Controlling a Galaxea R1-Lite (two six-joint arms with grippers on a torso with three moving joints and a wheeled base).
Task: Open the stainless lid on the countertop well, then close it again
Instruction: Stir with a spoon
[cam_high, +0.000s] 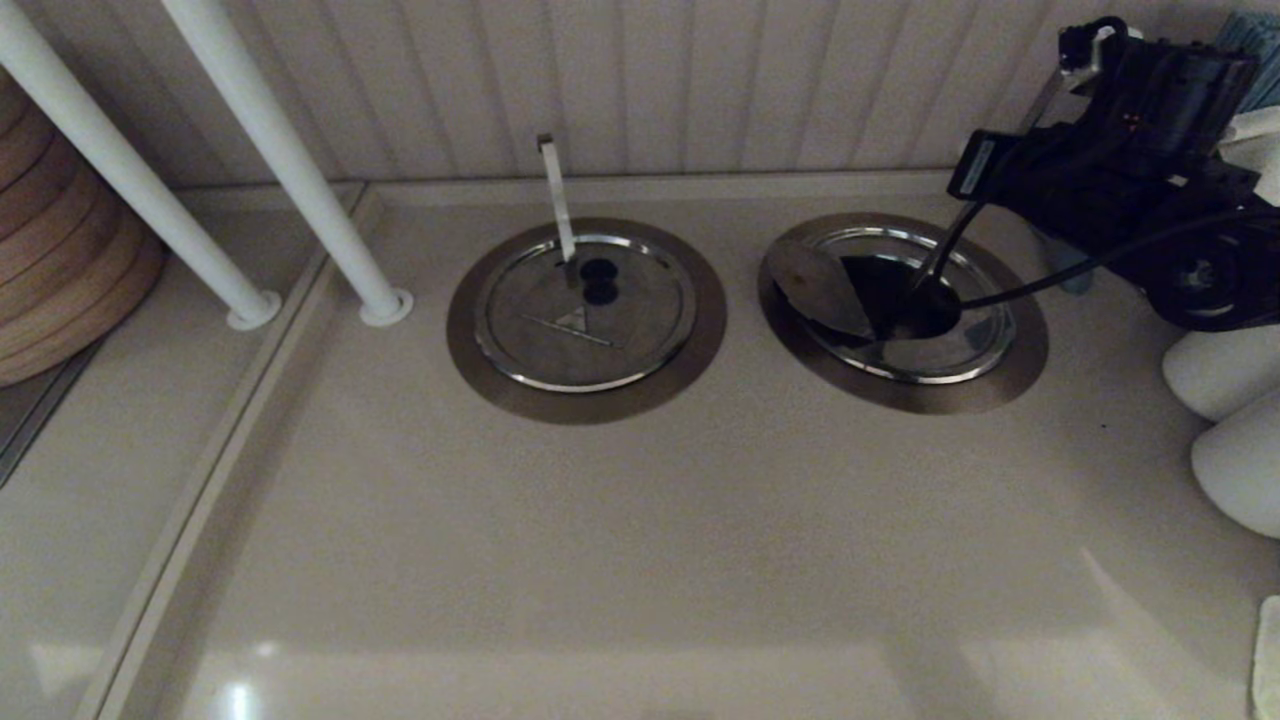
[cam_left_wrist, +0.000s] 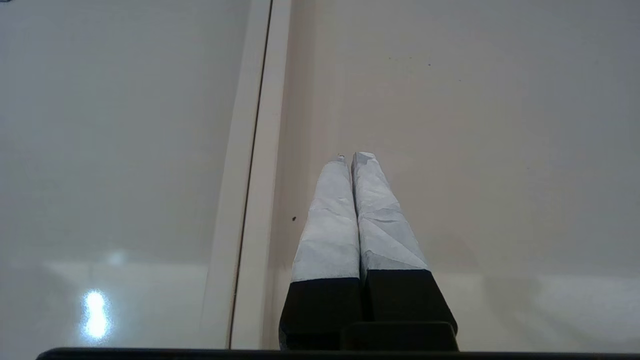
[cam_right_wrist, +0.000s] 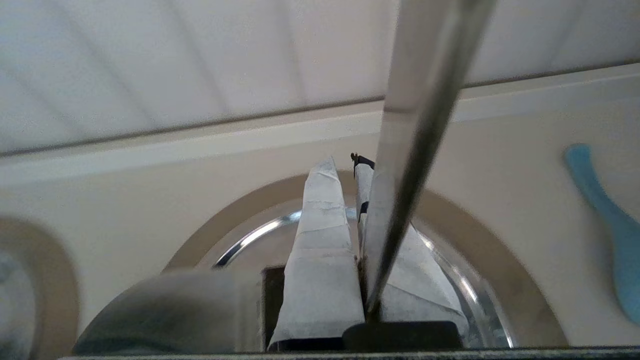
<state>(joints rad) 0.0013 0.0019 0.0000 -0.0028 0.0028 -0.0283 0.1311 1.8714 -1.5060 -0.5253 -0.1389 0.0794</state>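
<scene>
The countertop well (cam_high: 1020, 372) is the right-hand one, with a wide dull collar and a chrome rim. Inside the rim the stainless lid (cam_high: 820, 288) stands tilted up at the left side, and a dark opening shows beside it. The diagonal flat strip (cam_high: 950, 240) rises from that opening toward the back right. My right gripper (cam_right_wrist: 345, 165) hangs above the well, pointing at the back wall. It is shut, with the strip (cam_right_wrist: 420, 125) running down between its fingers. A blurred grey surface that seems to be the lid (cam_right_wrist: 165, 310) sits close beside the fingers. My left gripper (cam_left_wrist: 352, 157) is shut over bare counter.
The twin well has its lid (cam_high: 585, 315) shut and a near-vertical strip (cam_high: 555, 195). Two white poles (cam_high: 290, 170) and a stack of wooden rounds (cam_high: 60, 260) stand at the left. White rounded objects (cam_high: 1230, 370) crowd the right edge. A blue utensil (cam_right_wrist: 605, 225) lies right of the well.
</scene>
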